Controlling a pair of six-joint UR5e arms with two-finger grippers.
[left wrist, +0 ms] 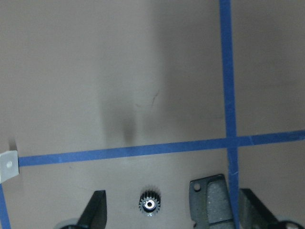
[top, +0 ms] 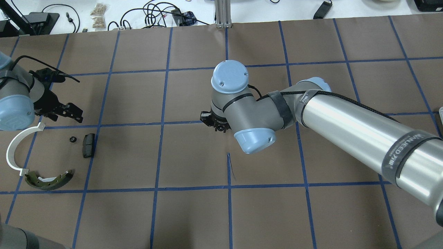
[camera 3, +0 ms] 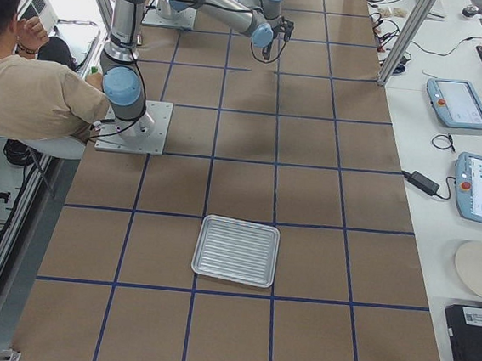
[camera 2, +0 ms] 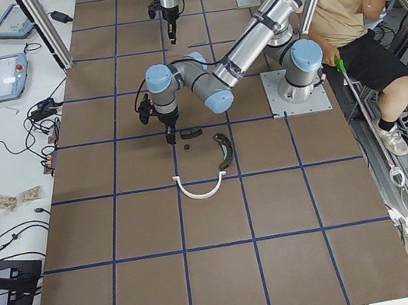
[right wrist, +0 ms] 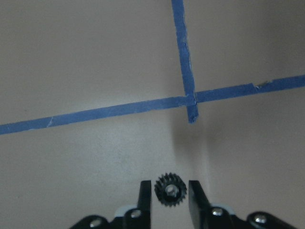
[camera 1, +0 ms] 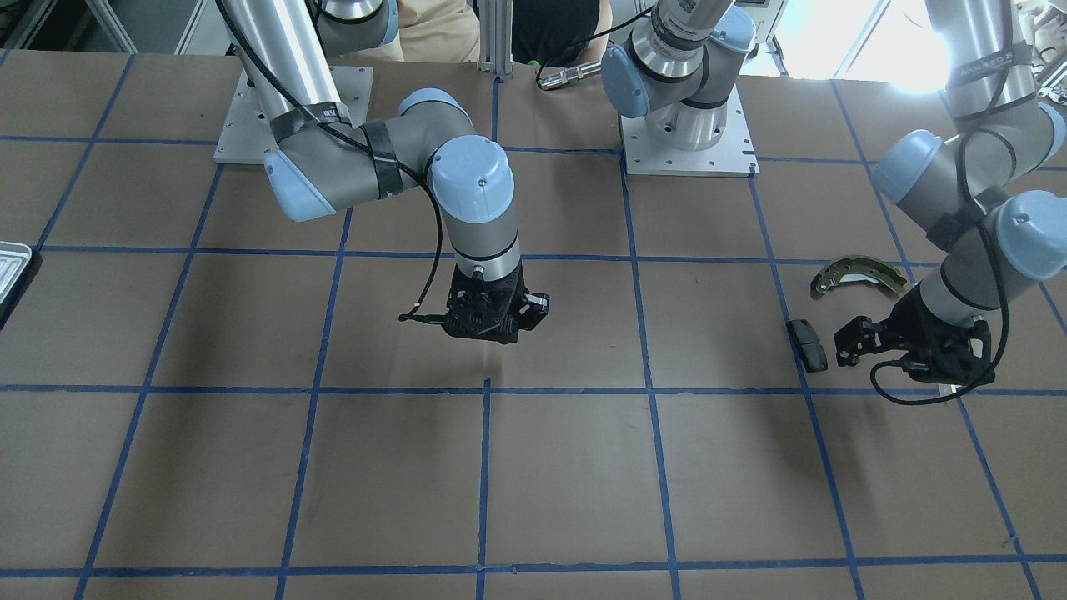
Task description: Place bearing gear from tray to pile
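Nearest to you, on the left, lies the shoe of the pile. Just beyond it the left gripper hangs, jaws wide apart, over another gear and the pad. At mid-table the right gripper seems clamped on the gear. The pile is well to its left, so the left arm is nearer.

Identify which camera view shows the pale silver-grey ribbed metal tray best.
Exterior right: the whole tray shows, unobstructed. Exterior front-facing catches only a corner at its left edge, overhead a sliver; the others show none.
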